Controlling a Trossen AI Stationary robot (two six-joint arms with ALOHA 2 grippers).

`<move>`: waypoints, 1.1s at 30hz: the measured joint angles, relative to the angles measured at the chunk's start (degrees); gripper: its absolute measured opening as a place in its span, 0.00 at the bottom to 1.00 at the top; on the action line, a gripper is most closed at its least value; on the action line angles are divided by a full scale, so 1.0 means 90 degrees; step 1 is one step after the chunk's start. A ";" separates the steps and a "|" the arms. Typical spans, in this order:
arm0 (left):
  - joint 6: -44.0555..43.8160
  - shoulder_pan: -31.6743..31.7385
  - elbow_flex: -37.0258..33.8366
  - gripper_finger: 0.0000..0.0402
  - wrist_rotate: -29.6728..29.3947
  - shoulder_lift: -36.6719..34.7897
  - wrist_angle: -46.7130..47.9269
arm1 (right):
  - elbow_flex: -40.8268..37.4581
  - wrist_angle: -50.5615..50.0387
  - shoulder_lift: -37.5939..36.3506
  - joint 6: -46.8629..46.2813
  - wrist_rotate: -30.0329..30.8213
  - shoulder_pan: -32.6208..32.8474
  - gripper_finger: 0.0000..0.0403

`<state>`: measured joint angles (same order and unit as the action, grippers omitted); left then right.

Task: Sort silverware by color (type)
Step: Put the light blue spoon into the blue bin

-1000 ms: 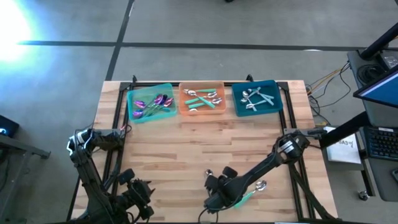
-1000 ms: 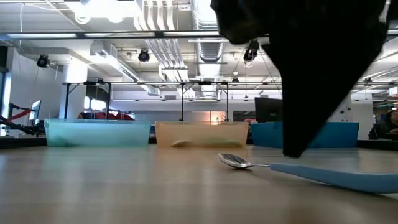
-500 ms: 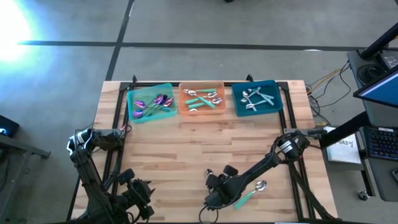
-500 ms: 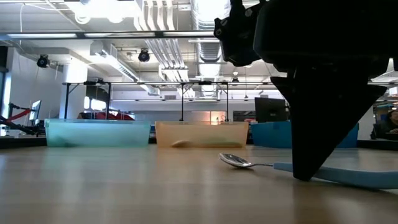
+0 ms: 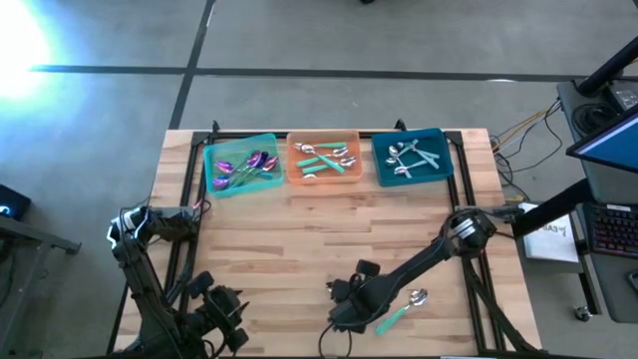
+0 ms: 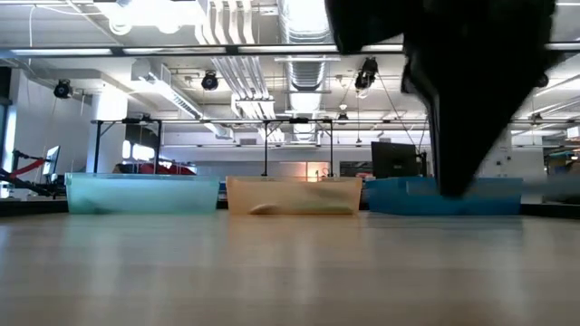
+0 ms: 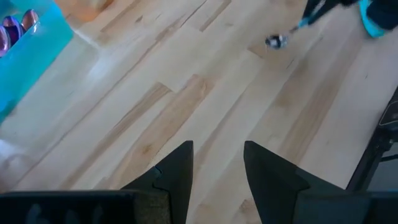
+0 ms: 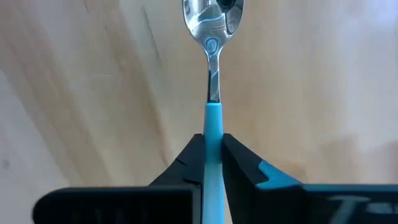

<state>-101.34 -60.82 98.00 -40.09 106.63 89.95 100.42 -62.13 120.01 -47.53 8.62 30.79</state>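
Where the right arm reaches in low over the near edge of the wooden desk point(image 5: 299, 239), its end effector point(image 8: 211, 146) is clamped on a teal-handled spoon point(image 8: 211, 74). The two fingers point(image 8: 186, 165) pinch the teal handle from both sides, and the silver bowl juts forward past the fingertips. In the low view the arm is a dark mass hanging from above on the right; no spoon shows on the desk surface there. In the high view a second teal-handled, silver-headed spoon point(image 5: 404, 308) lies on the desk just beside the right arm.

Left end effector point(image 7: 217, 165): parked at the near left corner, fingers apart, nothing between them, bare wood below.

Three trays line the far edge. Green tray point(image 5: 211, 160), on the left: spoons with purple heads point(image 5: 244, 168). Orange tray point(image 5: 324, 139), middle: silver-headed, teal-handled spoons point(image 5: 327, 158). Teal tray point(image 5: 444, 150), on the right: silver-headed spoons point(image 5: 409, 158) with pale blue handles. The trays sit side by side, close together; exact counts inside each cannot be made out.

The left wrist view catches the held spoon farther off and a corner of the green tray.
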 joint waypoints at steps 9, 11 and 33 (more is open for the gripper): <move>-0.0199 0.0006 -0.0029 0.32 -0.0336 -0.0002 -0.0193 | 0.0000 -0.1683 -0.1353 0.0604 0.0898 -0.0570 0.05; -0.0248 0.0011 -0.0029 0.32 -0.0473 -0.0002 -0.0260 | -0.0006 -0.2133 -0.1719 0.0696 0.1232 -0.0781 0.05; -0.0171 0.0709 -0.0143 0.32 -0.1226 -0.0002 -0.0334 | -0.2763 -0.1543 -0.4913 0.3606 0.1663 -0.6680 0.05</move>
<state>-102.88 -54.43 96.71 -51.13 106.61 86.95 75.55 -76.01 75.79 -15.08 23.59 -29.33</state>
